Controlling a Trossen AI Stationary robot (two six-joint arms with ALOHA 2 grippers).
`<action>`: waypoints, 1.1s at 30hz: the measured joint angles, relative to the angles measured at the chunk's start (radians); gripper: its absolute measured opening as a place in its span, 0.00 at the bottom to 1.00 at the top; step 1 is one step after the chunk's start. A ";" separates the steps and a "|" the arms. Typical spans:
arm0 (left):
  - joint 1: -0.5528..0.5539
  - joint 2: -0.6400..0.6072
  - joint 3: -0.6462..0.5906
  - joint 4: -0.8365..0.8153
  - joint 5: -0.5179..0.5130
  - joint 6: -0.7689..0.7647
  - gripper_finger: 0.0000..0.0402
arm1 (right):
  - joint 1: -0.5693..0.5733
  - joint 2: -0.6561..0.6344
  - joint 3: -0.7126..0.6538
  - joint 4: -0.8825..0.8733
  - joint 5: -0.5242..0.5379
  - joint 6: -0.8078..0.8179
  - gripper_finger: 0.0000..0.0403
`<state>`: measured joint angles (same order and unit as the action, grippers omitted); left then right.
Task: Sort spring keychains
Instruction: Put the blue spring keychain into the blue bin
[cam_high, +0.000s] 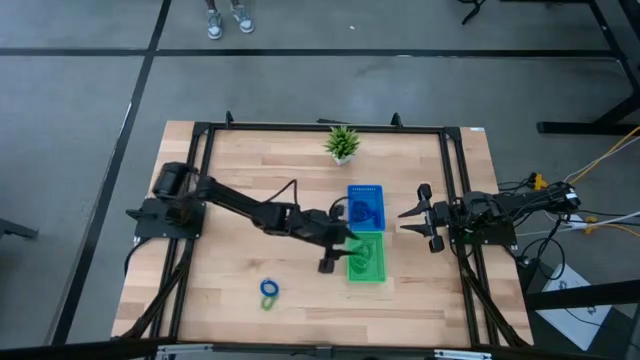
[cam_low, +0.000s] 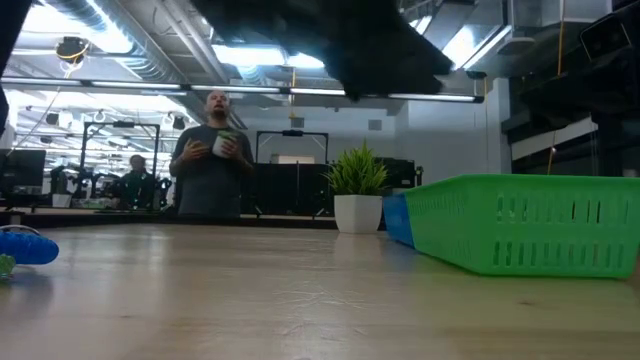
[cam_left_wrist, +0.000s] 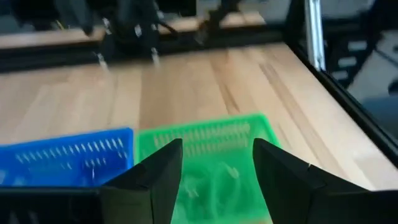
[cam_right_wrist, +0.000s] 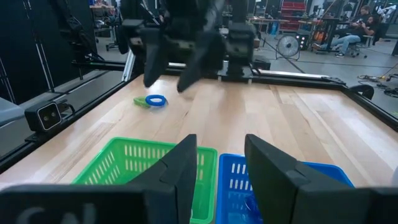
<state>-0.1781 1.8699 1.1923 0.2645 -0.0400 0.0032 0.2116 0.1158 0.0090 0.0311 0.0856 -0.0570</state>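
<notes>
The left end effector (cam_high: 336, 252) hangs over the near edge of the green tray (cam_high: 366, 259), its fingers spread apart with nothing between them; the left wrist view looks down past them into that tray, where pale coiled shapes lie just beyond the fingertips, probably light green spring keychains (cam_left_wrist: 214, 180) already dropped in. Next to the green tray, on the side toward the back of the bench, stands the blue tray (cam_high: 366, 205), and dark blue coils show inside it from above, so some blue keychains seem sorted as well, though their number cannot be read. Well behind the left end effector, back toward the front edge of the bench (cam_high: 250, 160), one blue keychain (cam_high: 269, 288) lies with a green keychain (cam_high: 267, 302) touching or just beside it; these two are the only loose ones in sight. The right end effector (cam_high: 414, 226) waits just beside the trays on their other side, its fingers also apart and empty. By this showing most of the sorting is done, and one blue and one green piece remain.
</notes>
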 joint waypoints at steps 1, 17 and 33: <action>-0.011 -0.024 0.000 -0.055 -0.011 -0.003 0.48 | 0.000 0.000 0.000 0.000 0.000 0.000 0.34; -0.260 -0.278 0.000 -0.687 -0.091 -0.280 0.42 | 0.000 0.000 0.000 0.000 0.000 0.000 0.34; -0.464 -0.136 0.000 -1.086 -0.105 -0.516 0.41 | 0.000 0.000 0.000 0.000 0.000 0.000 0.34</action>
<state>-0.6425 1.7335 1.1919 -0.8216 -0.1446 -0.5129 0.2115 0.1154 0.0086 0.0311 0.0860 -0.0570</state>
